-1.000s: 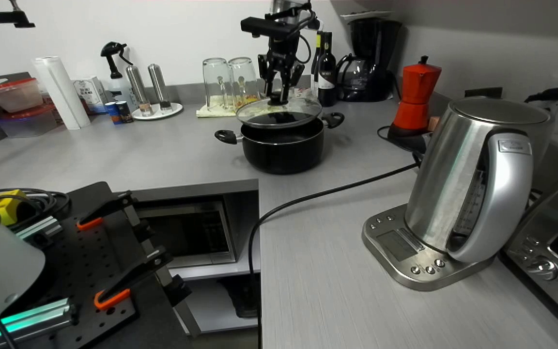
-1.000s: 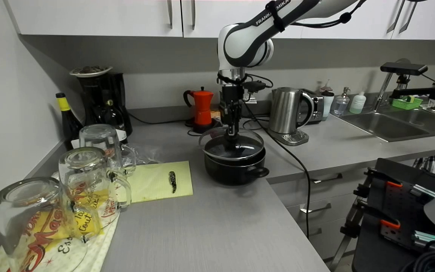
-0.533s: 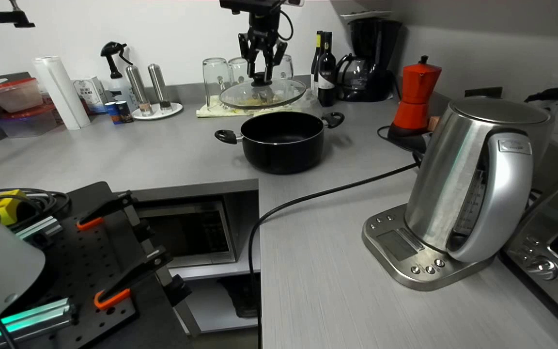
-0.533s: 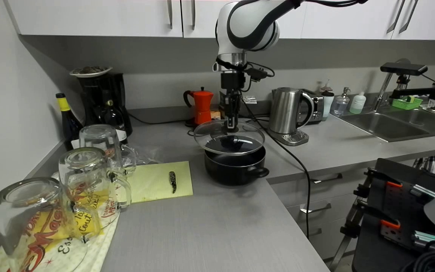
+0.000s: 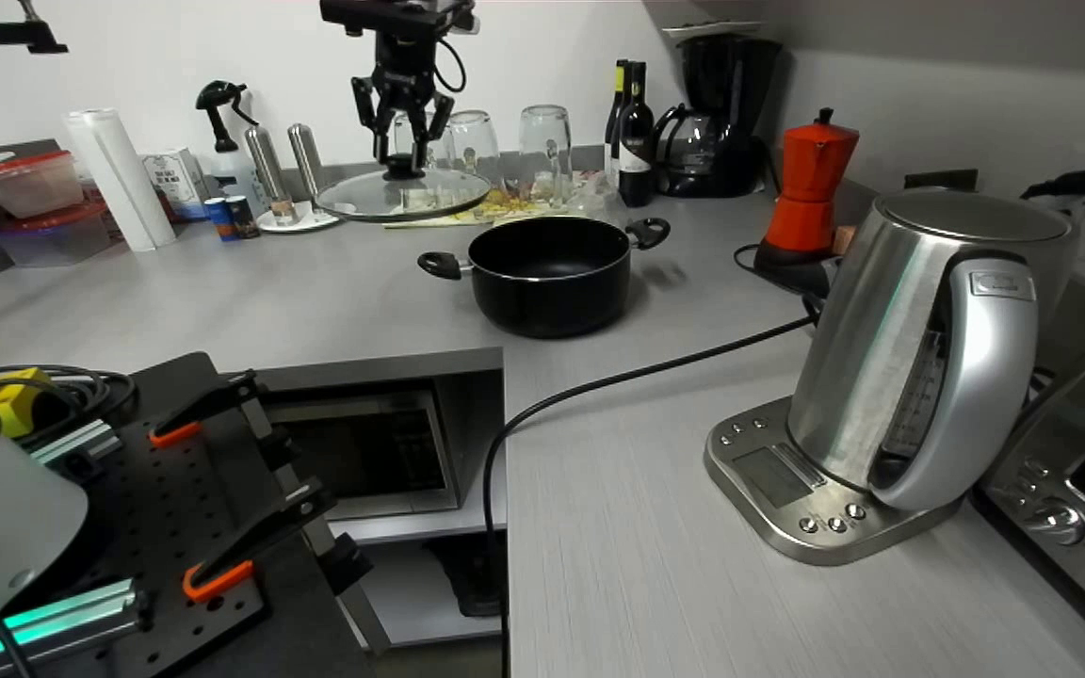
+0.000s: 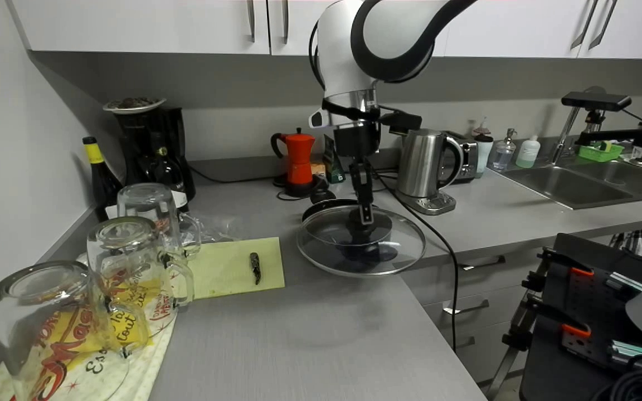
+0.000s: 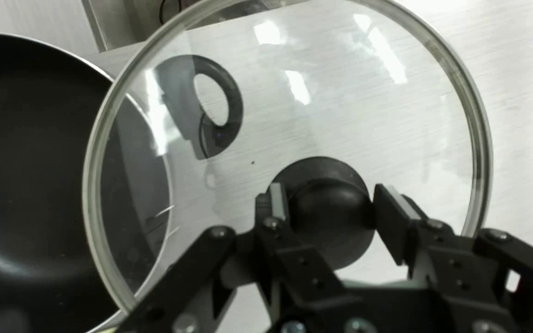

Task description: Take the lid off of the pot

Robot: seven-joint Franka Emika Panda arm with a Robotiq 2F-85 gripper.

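Black two-finger claw (image 5: pixel 401 158) is clamped on the black knob (image 7: pixel 333 226) of the clear glass, metal-rimmed round lid (image 5: pixel 401 198), which hangs straight below it, roughly level, in mid-air. The low, wide black pot (image 5: pixel 550 297) sits uncovered to one side on the grey bench (image 5: pixel 222 301). Wrist view has the lid overlapping one black loop handle (image 5: pixel 439 266), so I'd clear that before lowering.

The letters "out" are legible on the cloth (image 6: pixel 151 362) under the glass mugs (image 6: pixel 123 264); print on the carton (image 5: pixel 175 185) blurs.
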